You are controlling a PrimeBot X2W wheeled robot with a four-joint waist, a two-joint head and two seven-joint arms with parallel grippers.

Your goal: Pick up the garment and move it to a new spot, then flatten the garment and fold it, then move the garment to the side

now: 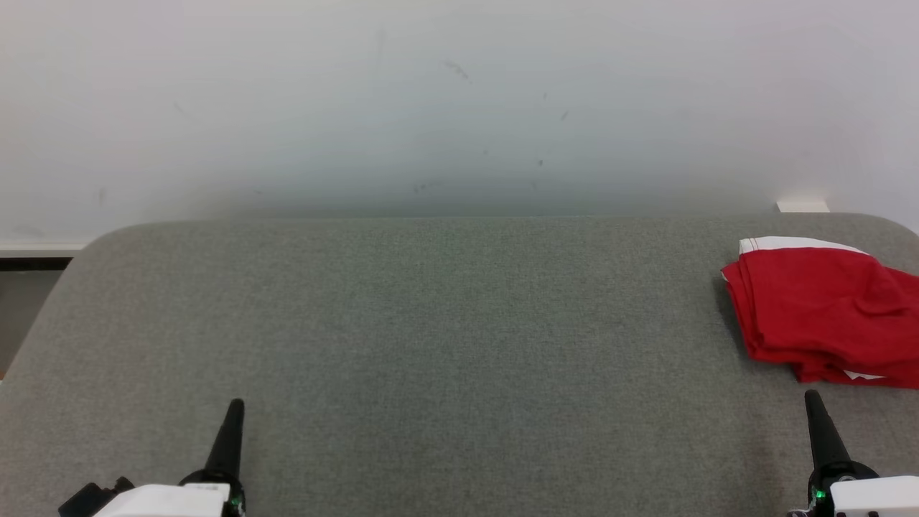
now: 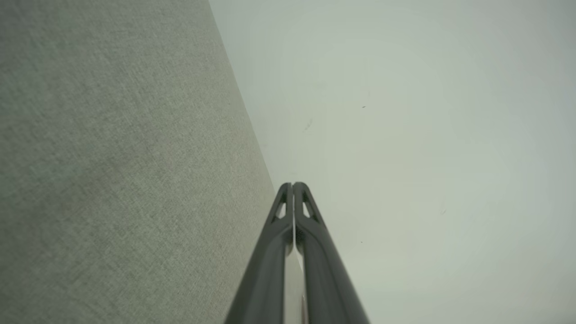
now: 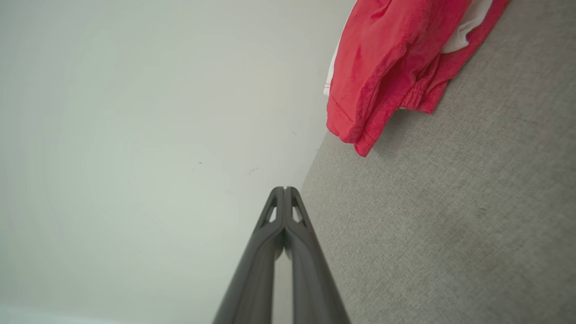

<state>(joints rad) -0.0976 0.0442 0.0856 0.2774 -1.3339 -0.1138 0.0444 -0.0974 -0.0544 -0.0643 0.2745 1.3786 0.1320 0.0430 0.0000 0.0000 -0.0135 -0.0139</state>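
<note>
A folded red garment (image 1: 826, 309) with white trim lies at the far right of the grey fabric table (image 1: 445, 323), partly cut off by the head view's right edge. The right wrist view shows the red garment (image 3: 387, 67) up ahead, well beyond the fingertips. My left gripper (image 1: 235, 406) rests at the lower left, shut and holding nothing; the left gripper (image 2: 293, 184) has its fingertips pressed together. My right gripper (image 1: 811, 396) stands at the lower right, just in front of the garment without touching it; the right gripper (image 3: 284, 189) is shut too, with nothing in it.
A pale wall (image 1: 459, 100) rises straight behind the table's far edge. A dark gap and floor (image 1: 29, 287) lie past the rounded left corner. A small white block (image 1: 802, 207) sits behind the table at the right.
</note>
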